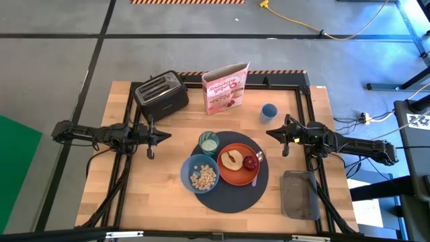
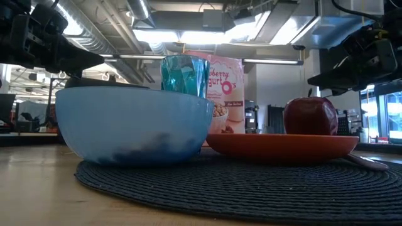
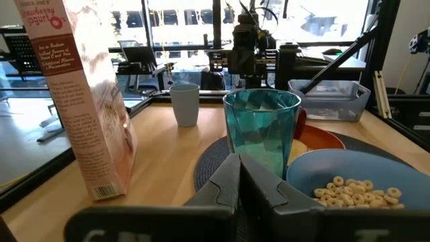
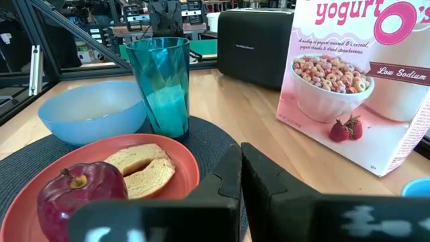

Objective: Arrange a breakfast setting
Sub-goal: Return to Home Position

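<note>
A large round dark-grey mat (image 1: 232, 191) lies at the table's near middle. On it stand a blue bowl (image 1: 200, 175) with cereal rings, a pale-green glass (image 1: 209, 142) and an orange plate (image 1: 236, 173). The plate holds a toast slice (image 1: 233, 159) and a small red apple (image 1: 250, 162). A spoon (image 1: 257, 169) lies along the plate's right rim. My left gripper (image 1: 166, 136) hovers shut and empty left of the mat. My right gripper (image 1: 270, 133) hovers shut and empty right of the glass. The glass (image 3: 261, 131) also shows ahead of my left fingers, and the apple (image 4: 80, 191) and toast (image 4: 141, 168) ahead of my right fingers.
A black toaster (image 1: 161, 94) stands at the far left and a pink cereal box (image 1: 225, 87) upright at the far middle. A small blue cup (image 1: 269, 111) stands at the far right. A clear plastic container (image 1: 299, 193) lies at the near right.
</note>
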